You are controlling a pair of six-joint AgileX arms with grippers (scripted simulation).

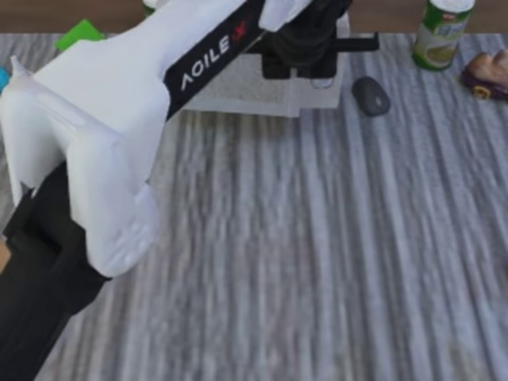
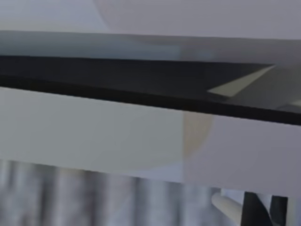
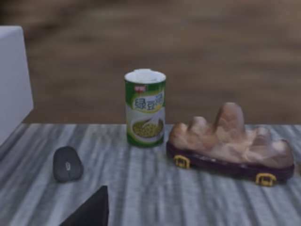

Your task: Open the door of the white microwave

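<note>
— At the tabletop's (image 1: 317, 238) far edge, where's the white microwave (image 1: 238, 87)?

— Under my left arm; the left end effector (image 1: 305, 48) hangs over the door (image 1: 290, 99). Fingers: cannot tell.

— And the views?

— Left wrist shows a dark gap; right wrist shows can (image 3: 145, 108), mouse (image 3: 67, 163).

Grey streaked table (image 1: 317, 262), microwave (image 1: 238, 91), mouse (image 1: 371, 96), can (image 1: 441, 33), rock ornament (image 1: 488, 73)

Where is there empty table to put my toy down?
The big striped table in front of the white microwave is bare, right of the left arm. A smaller bare patch lies between the grey mouse and the green can. The far edge is crowded: microwave, left hand, can, rock ornament.
</note>
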